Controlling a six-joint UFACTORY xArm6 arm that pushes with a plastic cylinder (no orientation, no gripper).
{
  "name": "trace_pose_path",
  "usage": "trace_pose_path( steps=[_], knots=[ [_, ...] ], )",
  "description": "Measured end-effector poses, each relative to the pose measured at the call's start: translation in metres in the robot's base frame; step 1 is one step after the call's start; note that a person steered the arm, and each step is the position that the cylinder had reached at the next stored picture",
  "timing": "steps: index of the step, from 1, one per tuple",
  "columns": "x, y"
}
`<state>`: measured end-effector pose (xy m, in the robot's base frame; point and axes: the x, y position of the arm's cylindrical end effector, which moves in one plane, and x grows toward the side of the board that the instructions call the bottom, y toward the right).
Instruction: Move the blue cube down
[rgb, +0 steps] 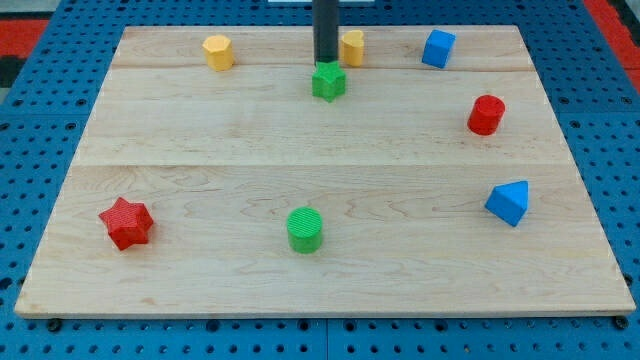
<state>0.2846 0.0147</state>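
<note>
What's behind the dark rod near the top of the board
A yellow block sits behind the rod; nearly all of it shows, and its shape looks heart-like. My tip meets the green star block at its top edge; actual contact can't be confirmed.

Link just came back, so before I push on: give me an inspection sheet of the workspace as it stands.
Surface: wooden board, flat, on blue pegboard.
Job's things: blue cube near the view's top right, apart from the other blocks.
Clutter: yellow blocks; green star; red cylinder; blue triangular block; green cylinder; red star.
Grippers: none; my tip at the green star's top edge, left of the blue cube.
Cables: nothing seen.
Surroundings: red flooring at the top corners.
</note>
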Motion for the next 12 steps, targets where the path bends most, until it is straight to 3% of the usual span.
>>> trace_pose_path(
  steps=[1,3,5,6,8,10,12],
  knots=[
    [-0.007,0.022],
    [0.0,0.177],
    [-0.069,0.191],
    [-0.082,0.19],
    [-0.03,0.19],
    [-0.065,0.196],
    [-0.07,0.196]
  ],
)
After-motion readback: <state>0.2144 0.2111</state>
